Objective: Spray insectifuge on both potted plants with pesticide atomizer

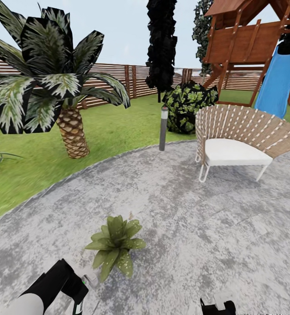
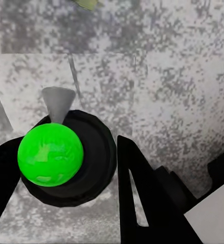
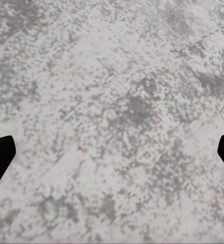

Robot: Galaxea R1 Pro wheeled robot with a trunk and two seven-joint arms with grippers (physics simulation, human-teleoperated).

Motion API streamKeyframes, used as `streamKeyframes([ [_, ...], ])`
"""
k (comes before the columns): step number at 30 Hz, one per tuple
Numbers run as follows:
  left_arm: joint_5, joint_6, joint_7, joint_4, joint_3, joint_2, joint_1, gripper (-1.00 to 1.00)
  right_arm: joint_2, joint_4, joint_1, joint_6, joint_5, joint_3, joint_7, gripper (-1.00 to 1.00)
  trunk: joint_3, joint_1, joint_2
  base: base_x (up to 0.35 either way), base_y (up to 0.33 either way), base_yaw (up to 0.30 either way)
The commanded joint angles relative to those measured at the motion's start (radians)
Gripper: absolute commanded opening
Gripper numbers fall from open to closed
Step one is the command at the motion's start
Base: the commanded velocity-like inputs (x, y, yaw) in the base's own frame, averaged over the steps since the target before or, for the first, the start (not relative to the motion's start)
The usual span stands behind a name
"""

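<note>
One potted plant (image 1: 114, 247), a low rosette of pointed green leaves, stands on the grey stone paving (image 1: 197, 227) just ahead of me. My left gripper (image 1: 78, 292) is low at the left, close beside that plant, and shut on the pesticide atomizer (image 1: 83, 283). In the left wrist view the atomizer (image 2: 66, 157) is a dark round body with a bright green top and a grey nozzle, held between the black fingers (image 2: 142, 198) of the left gripper (image 2: 66, 146). My right gripper (image 1: 218, 307) (image 3: 112, 152) hangs open over bare paving. The other potted plant is out of view.
A grey bollard lamp (image 1: 163, 129) stands at the paving's far edge. A wicker chair (image 1: 239, 140) with a white cushion is at the right. A palm (image 1: 70, 127), a dark shrub (image 1: 189, 107), a play set with a blue slide (image 1: 277, 83) and the slatted fence (image 1: 118, 81) stand on the lawn.
</note>
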Motion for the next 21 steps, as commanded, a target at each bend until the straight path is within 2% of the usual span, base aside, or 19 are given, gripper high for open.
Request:
streamKeyframes([
  [1, -0.003, 0.005, -0.005, -0.002, 0.0, 0.0, 0.0, -1.0, 0.0, 0.001, -0.001, -0.002, 0.007, 0.007, -0.01, 1.0, -0.001, 0.0, 0.0, 0.142, 0.274, -0.264],
  [5, -0.001, 0.001, -0.012, 0.002, -0.003, 0.004, 0.0, -1.0, 0.0, 0.001, -0.001, -0.002, 0.007, 0.007, -0.01, 1.0, -0.001, 0.0, 0.0, 0.046, 0.084, -0.264],
  [6, 0.0, -0.014, -0.016, 0.005, -0.003, 0.014, 0.002, -1.0, 0.001, 0.001, -0.001, -0.002, 0.007, 0.007, -0.01, 1.0, -0.001, 0.0, 0.0, 0.003, 0.006, -0.24],
  [8, 0.001, -0.079, -0.023, 0.01, -0.005, 0.018, 0.004, -1.0, 0.001, 0.001, -0.001, -0.002, 0.007, 0.007, -0.01, 1.0, -0.001, 0.0, 0.0, 0.001, 0.002, -0.08],
  [10, -0.001, -0.089, -0.025, 0.016, -0.004, 0.018, 0.005, -1.0, 0.001, 0.001, -0.001, -0.001, 0.007, 0.007, -0.01, 1.0, -0.001, 0.0, 0.0, -0.004, 0.005, -0.019],
  [17, -0.003, -0.092, -0.021, 0.018, -0.004, 0.008, 0.005, -1.0, 0.001, 0.001, -0.001, -0.001, 0.007, 0.007, -0.01, 1.0, -0.001, 0.0, 0.0, -0.157, 0.198, -0.002],
  [21, -0.003, -0.09, -0.02, 0.018, 0.0, 0.006, 0.005, -1.0, 0.001, 0.001, -0.001, -0.001, 0.007, 0.007, -0.01, 1.0, -0.001, 0.0, 0.0, -0.041, 0.292, -0.044],
])
